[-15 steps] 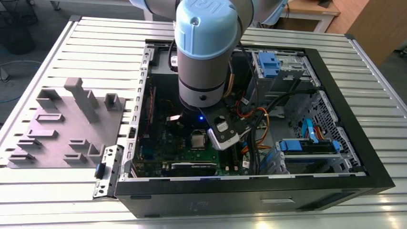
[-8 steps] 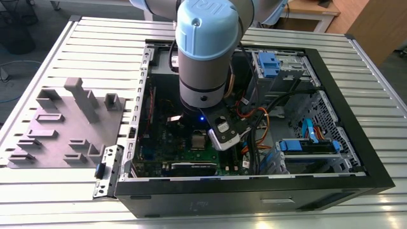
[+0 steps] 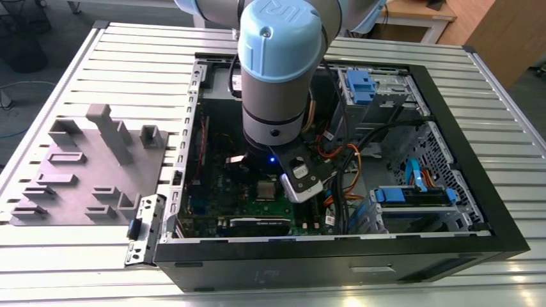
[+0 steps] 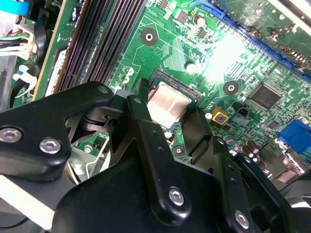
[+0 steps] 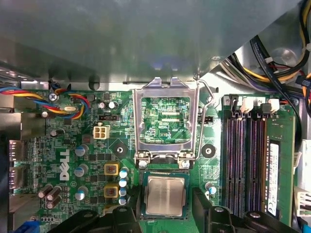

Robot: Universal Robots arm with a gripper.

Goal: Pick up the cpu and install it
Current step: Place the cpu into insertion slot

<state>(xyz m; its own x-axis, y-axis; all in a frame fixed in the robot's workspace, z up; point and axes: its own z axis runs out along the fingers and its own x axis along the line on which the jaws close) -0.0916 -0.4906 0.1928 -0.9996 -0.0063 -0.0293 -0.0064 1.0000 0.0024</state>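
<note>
— Where is the cpu [image 5: 165, 195]?

— Lying flat in its socket [image 5: 142, 187] on the green motherboard [image 5: 73, 145], inside the open computer case [image 3: 341, 268]. In the exterior view the board runs along the side of the case towards the exterior view's left. The chip sits towards the case wall nearest the camera.

— What does it look like?

— It is a small flat square with a pale silvery metal top and a thin light rim round it. The dark border of the socket shows just outside that rim. The metal has a dull sheen, and in the second wrist view it catches a soft glare.

— And the gripper [image 4: 170, 116]?

— It hangs just over the socket with its jaws spread. One of the black fingers [image 5: 206, 216] stands on each side of the chip, and in both wrist views a gap shows between finger and chip edge. It holds nothing.

— The shiny metal frame [image 5: 165, 121]?

— It is swung open just beside the socket, with green board showing through its window. Its wire lever [image 5: 208, 104] is raised alongside. The long memory slots [image 5: 243, 160] lie near it on the lever's side.

— What else is there?

— The arm [image 3: 273, 77] reaches down into the case. The case stands on a slatted metal table [image 3: 128, 57]. A grey moulded tray [image 3: 85, 173] lies on the table beside the case, on the exterior view's left.
</note>
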